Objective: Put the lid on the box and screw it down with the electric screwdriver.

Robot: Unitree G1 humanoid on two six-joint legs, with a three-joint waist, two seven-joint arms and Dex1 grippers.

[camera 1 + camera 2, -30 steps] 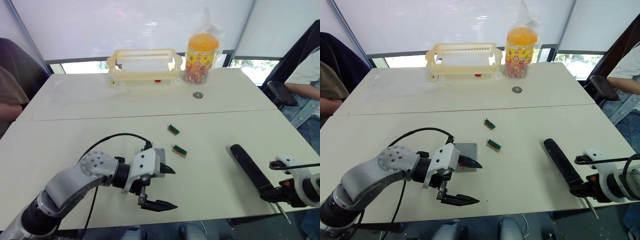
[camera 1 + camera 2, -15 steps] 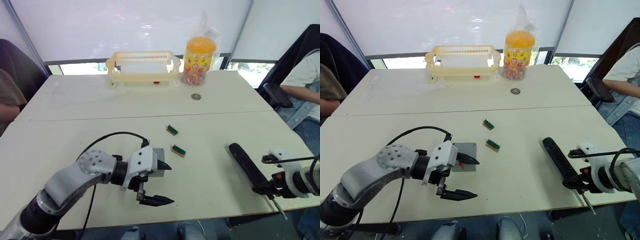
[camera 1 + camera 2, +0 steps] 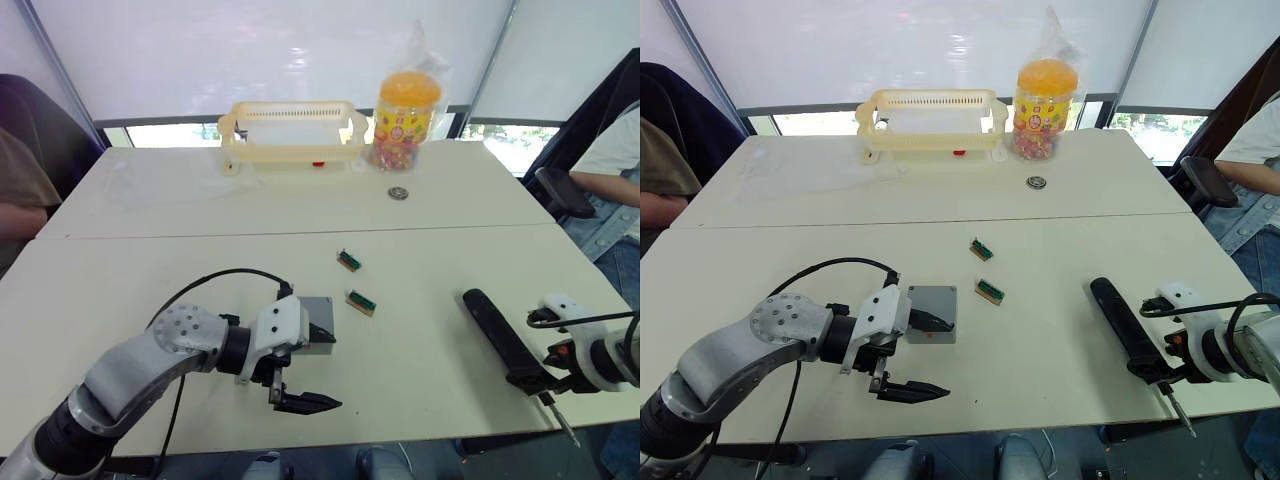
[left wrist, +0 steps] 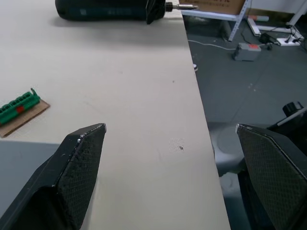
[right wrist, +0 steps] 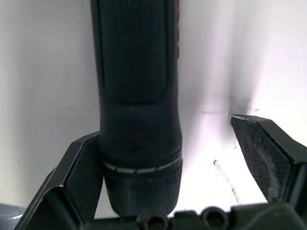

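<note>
Lid (image 3: 933, 303) and box (image 3: 945, 337) read as one grey square block on the counter (image 3: 1040, 250). Its top looks flat and closed, so the lid seems to be seated already, though no seam can be made out.

The left end effector (image 3: 945, 357) is spread wide and grips nothing. One finger lies over the near part of the grey top and the other hangs above bare counter toward the front edge. Over the last second it has drawn back only slightly, and the block has not moved.

The electric screwdriver (image 3: 1120, 325) lies flat well to the right, with its thin bit (image 3: 1175, 410) reaching past the counter's front edge. It rests just where it did a second ago. The right end effector (image 5: 182, 158) sits at the tool's bit end with its fingers apart: one pad touches the black collar, the other stands clear beside it (so it brackets the tool but has not clamped it).

So little has advanced, and I judge the step in hand to be the grasp on the screwdriver. Because the right end effector sits so near the bit, the long body may droop once lifted.

Two small green connectors (image 3: 988, 291) lie between block and tool.
</note>
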